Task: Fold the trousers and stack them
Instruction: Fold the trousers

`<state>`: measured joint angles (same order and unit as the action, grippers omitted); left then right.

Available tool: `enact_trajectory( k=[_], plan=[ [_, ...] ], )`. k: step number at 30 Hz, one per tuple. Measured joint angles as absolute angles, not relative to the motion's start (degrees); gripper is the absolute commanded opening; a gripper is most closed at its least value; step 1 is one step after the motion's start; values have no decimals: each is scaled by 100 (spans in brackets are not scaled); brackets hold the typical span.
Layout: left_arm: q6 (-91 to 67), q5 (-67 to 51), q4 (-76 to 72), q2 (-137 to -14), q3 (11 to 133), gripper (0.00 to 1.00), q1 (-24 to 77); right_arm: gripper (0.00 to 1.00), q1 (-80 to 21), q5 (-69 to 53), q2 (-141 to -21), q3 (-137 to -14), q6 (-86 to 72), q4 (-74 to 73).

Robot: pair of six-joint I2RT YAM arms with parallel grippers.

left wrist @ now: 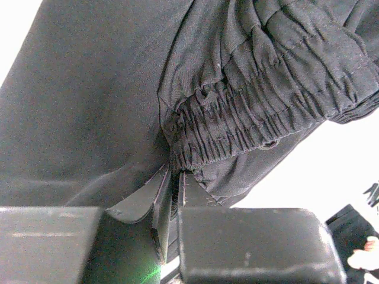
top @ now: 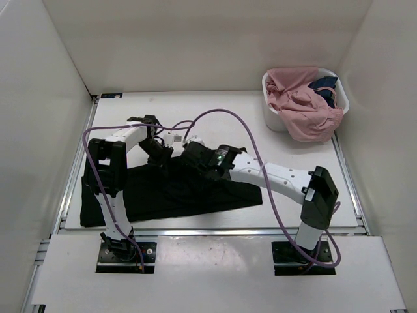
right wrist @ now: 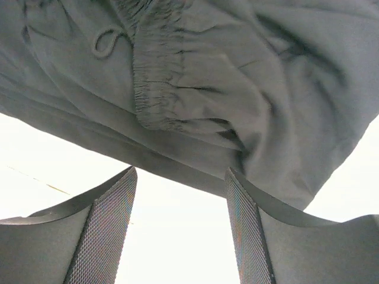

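The black trousers (top: 169, 195) lie spread across the near left part of the table, folded over on themselves. My left gripper (top: 158, 155) is at their far edge, shut on the gathered elastic waistband (left wrist: 237, 118). The cloth is pinched between its jaws (left wrist: 174, 171). My right gripper (top: 190, 156) hovers just right of it, over the same edge. In the right wrist view its fingers stand open (right wrist: 180, 171) with only white table between them. The trousers (right wrist: 237, 89) and a drawstring loop (right wrist: 106, 41) lie just beyond the tips.
A white basket (top: 275, 119) stands at the back right, holding a pink garment (top: 303, 107) that spills over its rim and a small dark blue garment (top: 324, 85). White walls enclose the table on three sides. Purple cables arc over the arms.
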<state>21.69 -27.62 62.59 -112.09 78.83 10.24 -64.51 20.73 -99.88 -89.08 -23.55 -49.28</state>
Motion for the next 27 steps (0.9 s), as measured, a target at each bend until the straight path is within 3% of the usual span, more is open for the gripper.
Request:
enact_trajectory(
  k=[11, 13, 17, 18, 21, 25, 27],
  plan=[
    [2178, -2764, 6298, -11222, 7920, 22, 1024, 65, -6482, 2038, -11496, -8914, -2561, -4665],
    [2180, -2768, 6305, -11222, 7924, 22, 1024, 61, -6449, 2051, -11574, -9028, -2644, -4657],
    [2180, -2770, 6318, -11222, 7924, 22, 1026, 39, -6392, 2261, -11627, -9209, -2845, -4659],
    [2180, -2770, 6318, -11222, 7924, 22, 1026, 21, -6370, 2316, -11657, -9251, -2897, -4659],
    [2178, -2773, 6333, -11225, 7942, 22, 1024, 0, -6305, 2412, -11824, -9365, -3033, -4659],
    [2178, -2775, 6340, -11225, 7972, 22, 1024, 0, -6156, 2429, -11985, -9421, -3173, -4663],
    [2178, -2775, 6340, -11225, 7975, 22, 1024, 11, -6095, 2427, -11983, -9424, -3179, -4663]
  ],
)
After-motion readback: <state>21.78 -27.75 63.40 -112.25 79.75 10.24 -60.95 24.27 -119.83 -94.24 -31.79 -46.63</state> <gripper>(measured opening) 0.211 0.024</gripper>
